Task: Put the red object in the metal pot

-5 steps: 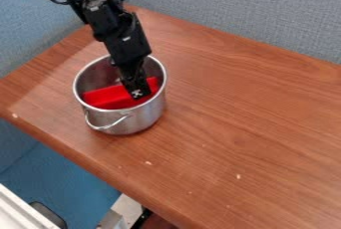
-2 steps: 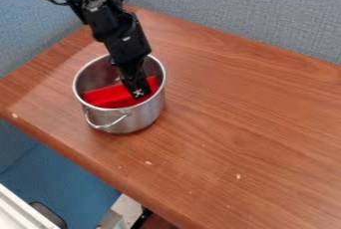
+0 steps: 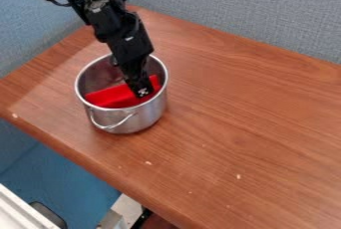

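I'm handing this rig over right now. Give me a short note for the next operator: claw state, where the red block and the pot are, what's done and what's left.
Claw: down inside the metal pot, fingertips at the red block. Whether it is gripping or has let go cannot be told from this view.
Red block: inside the pot, lying tilted, its right end up near the rim.
Pot: upright near the left front edge of the wooden table, loop handle toward the front.
Done: the block is in the pot.
Left: confirm the claw has released, then lift it straight out without catching the rim.
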You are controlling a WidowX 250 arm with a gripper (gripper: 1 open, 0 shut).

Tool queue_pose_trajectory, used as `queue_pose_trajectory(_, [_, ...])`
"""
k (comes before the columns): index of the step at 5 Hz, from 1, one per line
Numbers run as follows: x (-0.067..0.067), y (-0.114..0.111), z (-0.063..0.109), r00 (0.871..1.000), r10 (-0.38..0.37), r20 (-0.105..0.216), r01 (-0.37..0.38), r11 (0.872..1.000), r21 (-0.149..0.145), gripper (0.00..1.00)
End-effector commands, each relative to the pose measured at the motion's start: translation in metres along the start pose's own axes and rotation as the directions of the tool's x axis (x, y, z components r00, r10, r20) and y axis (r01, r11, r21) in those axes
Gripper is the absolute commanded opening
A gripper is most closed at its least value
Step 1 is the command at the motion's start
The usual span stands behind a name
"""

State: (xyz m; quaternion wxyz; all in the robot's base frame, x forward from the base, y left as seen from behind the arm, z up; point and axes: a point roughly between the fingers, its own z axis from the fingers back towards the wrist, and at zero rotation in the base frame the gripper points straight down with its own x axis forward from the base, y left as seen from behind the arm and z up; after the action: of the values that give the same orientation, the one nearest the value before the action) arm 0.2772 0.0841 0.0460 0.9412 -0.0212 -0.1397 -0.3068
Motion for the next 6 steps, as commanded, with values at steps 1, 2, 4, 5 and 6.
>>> queue_pose_trajectory(1, [0.007, -0.024, -0.009, 0.999, 0.033, -0.022, -0.034, 0.998, -0.057, 0.0])
queue_pose_trajectory(2, [0.015, -0.02, -0.01, 0.999, 0.046, -0.021, -0.047, 0.997, -0.066, 0.0])
queue_pose_trajectory(4, [0.025, -0.011, -0.01, 0.997, 0.069, -0.03, -0.071, 0.995, -0.067, 0.0])
queue_pose_trajectory(5, [0.021, -0.02, -0.006, 0.996, 0.08, -0.03, -0.082, 0.995, -0.062, 0.0])
queue_pose_trajectory(6, [0.017, -0.027, -0.001, 0.995, 0.092, -0.032, -0.094, 0.994, -0.059, 0.0])
